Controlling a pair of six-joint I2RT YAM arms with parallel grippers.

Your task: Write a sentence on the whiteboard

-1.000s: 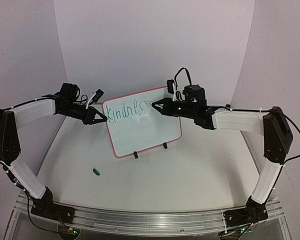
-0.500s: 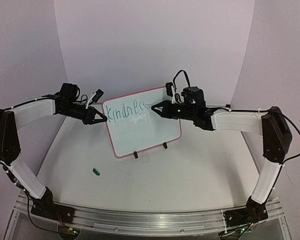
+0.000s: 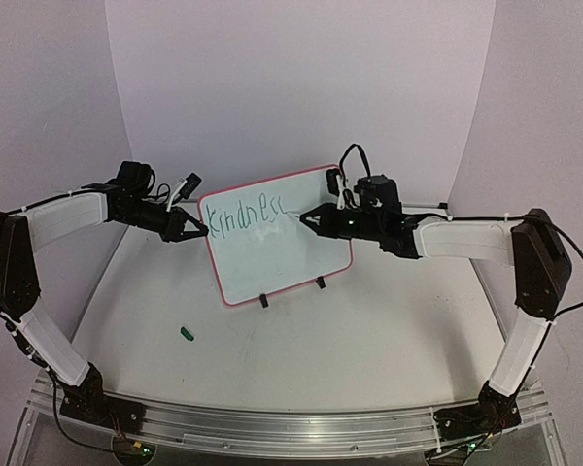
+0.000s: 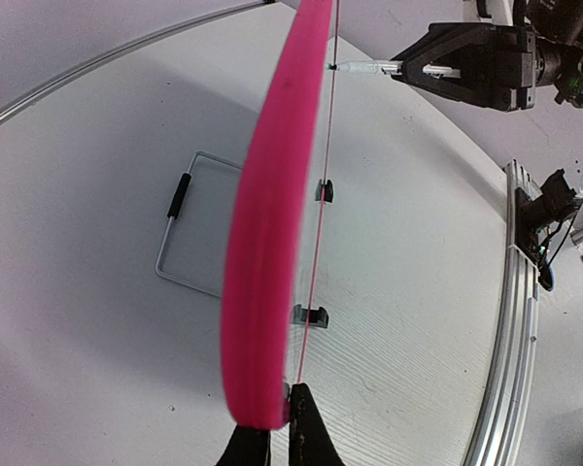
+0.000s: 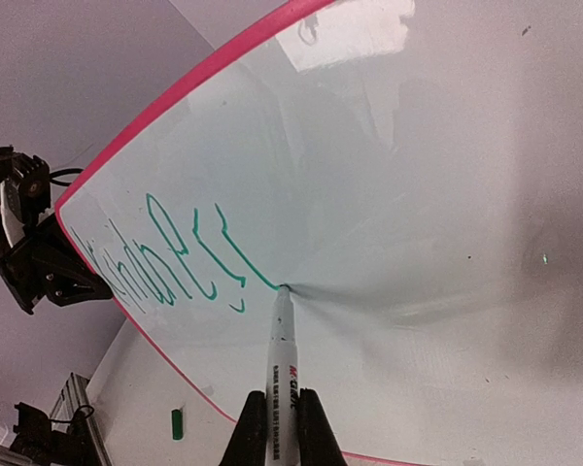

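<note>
Small rectangular whiteboard (image 3: 284,260) with thin red frame and rounded corners: upright on two small black feet (image 3: 263,301), mid-table between the two arms, writing face toward the arm bases. Judged light, thin and stiff. Glossy face and narrow footing, so likely to tip or skate under pen pressure. Best held by the frame edge, clear of the writing face. Thin green handwritten word (image 3: 241,216) across the upper part of the face, one row only, reading roughly "Kindness". Task judged well short of done.

Left end effector (image 3: 196,230) clenched on the board's left frame edge, bracing it. Right end effector (image 3: 316,219) clenched on a white-barrelled green marker (image 5: 280,359), tip touching the face at the end of the last letter.

Overhead view only: whole word and both arms. Overhead and right wrist views: a small green cap-like piece (image 3: 186,333) on the white table (image 3: 389,330), well apart from the board. Left wrist view only: board edge-on, plus a bent wire loop (image 4: 187,228) with a black sleeve, flat on the table on the board's far side; cannot tell whether joined to it. Right wrist view only: tip contact and printed marker barrel.
</note>
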